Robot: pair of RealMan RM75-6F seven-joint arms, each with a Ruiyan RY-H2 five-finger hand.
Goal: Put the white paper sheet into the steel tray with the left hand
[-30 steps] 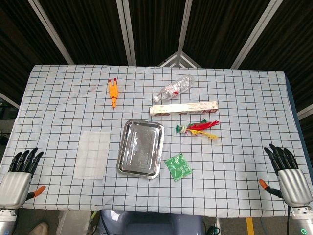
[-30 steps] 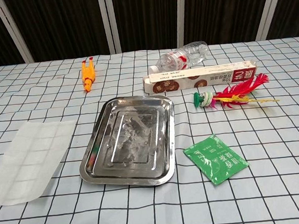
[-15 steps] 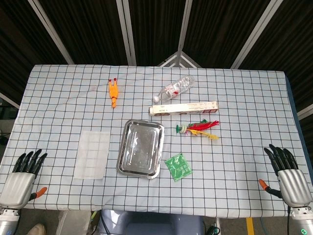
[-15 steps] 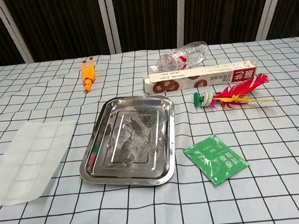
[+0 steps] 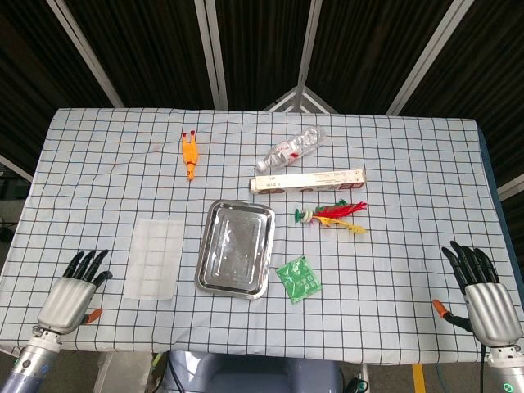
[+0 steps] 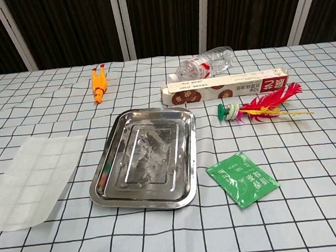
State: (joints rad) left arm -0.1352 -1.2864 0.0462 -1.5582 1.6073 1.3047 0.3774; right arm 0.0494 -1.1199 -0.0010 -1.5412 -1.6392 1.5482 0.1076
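The white paper sheet (image 5: 153, 258) (image 6: 31, 179) lies flat on the checked cloth, just left of the empty steel tray (image 5: 210, 246) (image 6: 108, 164). My left hand (image 5: 74, 292) hovers near the front left of the table, a short way left of the sheet, its fingers apart and holding nothing. At the front right corner my right hand (image 5: 483, 295) is open too, far from the tray. Neither hand shows in the chest view.
Behind the tray lie an orange rubber chicken (image 5: 190, 155), a clear plastic bottle (image 5: 292, 149) and a long carton (image 5: 307, 181). A red-and-yellow shuttlecock (image 5: 332, 215) and a green packet (image 5: 298, 278) sit right of the tray.
My left hand has moved right and inward from the table's left corner toward the paper sheet. The right hand and all objects stay put.
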